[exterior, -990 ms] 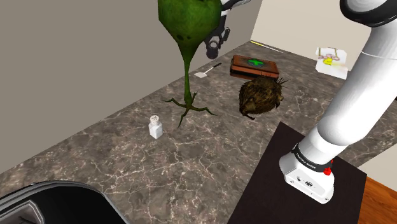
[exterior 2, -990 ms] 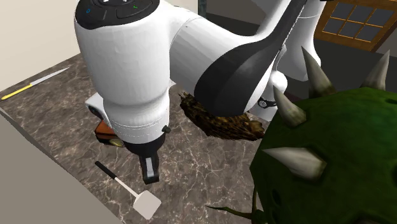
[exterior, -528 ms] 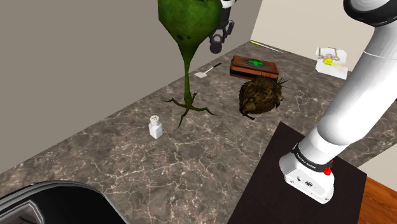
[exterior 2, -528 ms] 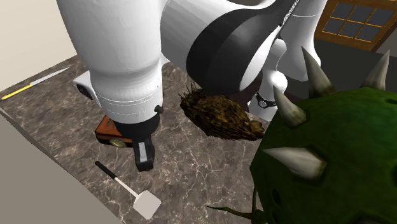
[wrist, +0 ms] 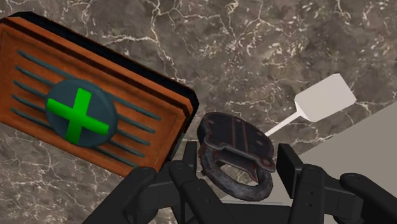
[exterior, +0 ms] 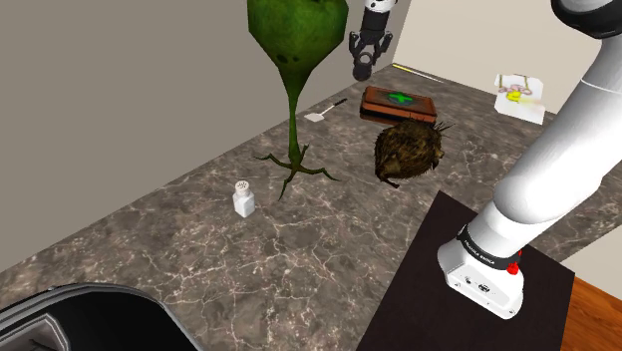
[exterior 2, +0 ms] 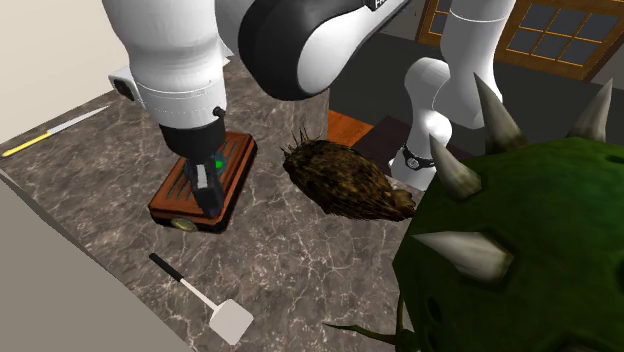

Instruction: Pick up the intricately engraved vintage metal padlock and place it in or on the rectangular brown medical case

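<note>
Dark, rust-tinged metal padlock hangs clasped in the claw, raised above the bench just beside the brown case. It looks stiff, dense and probably heavy; the hold across its flanks seems sound, though smooth metal could slip or swing if jolted.
</note>
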